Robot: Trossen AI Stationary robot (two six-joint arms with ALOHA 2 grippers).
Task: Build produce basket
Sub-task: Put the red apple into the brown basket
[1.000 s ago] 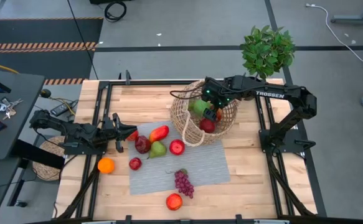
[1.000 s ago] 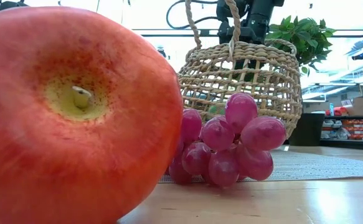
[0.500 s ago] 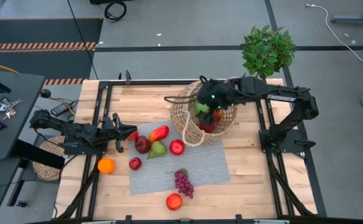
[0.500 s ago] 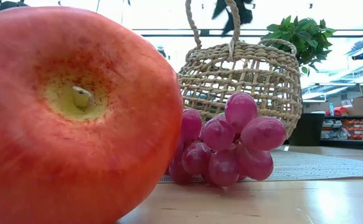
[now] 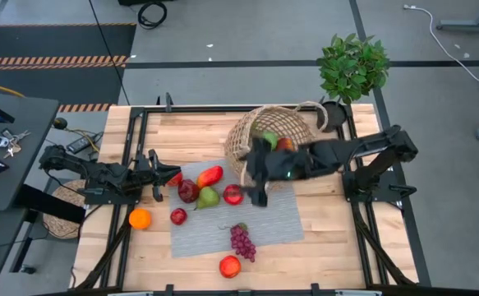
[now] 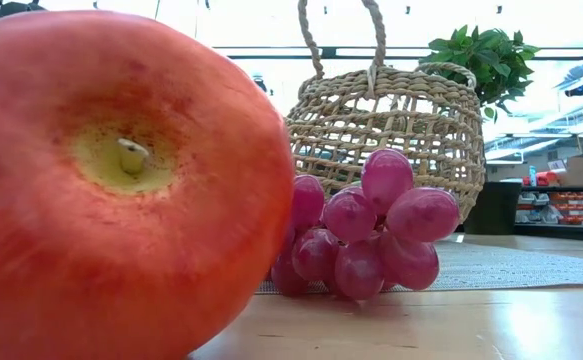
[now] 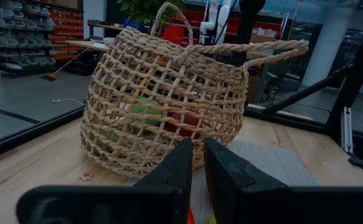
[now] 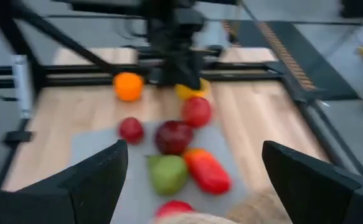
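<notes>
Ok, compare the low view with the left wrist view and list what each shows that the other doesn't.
Only the low view: a big red apple close up and purple grapes before the basket. Only the left wrist view: the slightly open left gripper, and green and red produce inside the weave. Both share the wicker basket, handles up, with the leafy plant behind it.

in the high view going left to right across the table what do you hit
left claw → orange → dark red apple → grapes → right claw → basket → potted plant
</notes>
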